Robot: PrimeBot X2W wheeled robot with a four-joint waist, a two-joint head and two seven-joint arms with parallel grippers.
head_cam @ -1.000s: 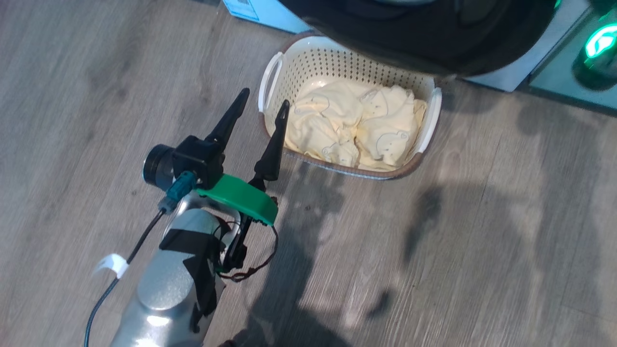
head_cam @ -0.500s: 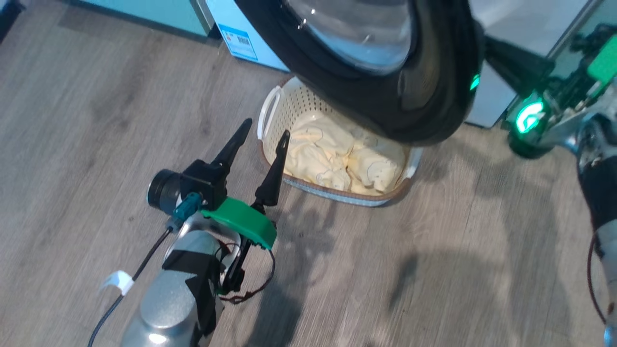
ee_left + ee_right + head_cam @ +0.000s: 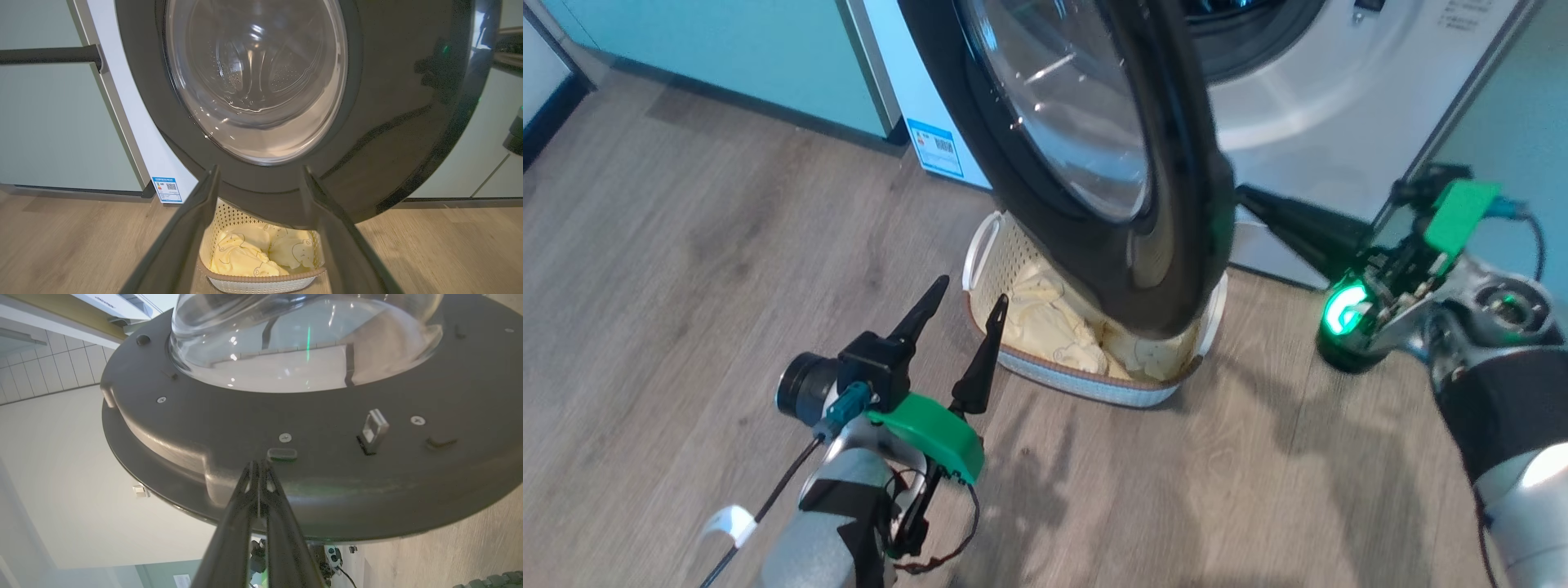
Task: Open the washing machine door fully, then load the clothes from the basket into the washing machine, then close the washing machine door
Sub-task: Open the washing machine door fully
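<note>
Grey-brown plank flooring (image 3: 686, 245) runs underfoot, bare apart from the laundry things. Nearest me, the left gripper (image 3: 973, 289) is held well above the floor with its two dark fingers spread and nothing between them, pointing nearly level at the open door, above the basket (image 3: 1086, 384). The basket sits on the floor right in front of the washing machine (image 3: 1298, 106), with the pale yellow clothes (image 3: 1045, 322) heaped inside, untouched. Over it hangs the door (image 3: 1168, 245), swung partway out on its left hinge (nearly edge-on from where the robot's head looks), its black rim covering the far half of the basket from view. The right gripper (image 3: 1245, 196), fingers pressed together and pinching nothing, has its tip set against the inner side of that rim, as near as I can tell. So I'd put this in the first step: the door is open but not fully. The next move looks like a push outward with the closed right fingers until the door stands wide. The left gripper seems to be on the side the door will sweep toward, so it may need to give way first. Behind it all are pale green cabinets (image 3: 727, 49) beside the machine, with a small blue label (image 3: 935, 147) low on its white front.
</note>
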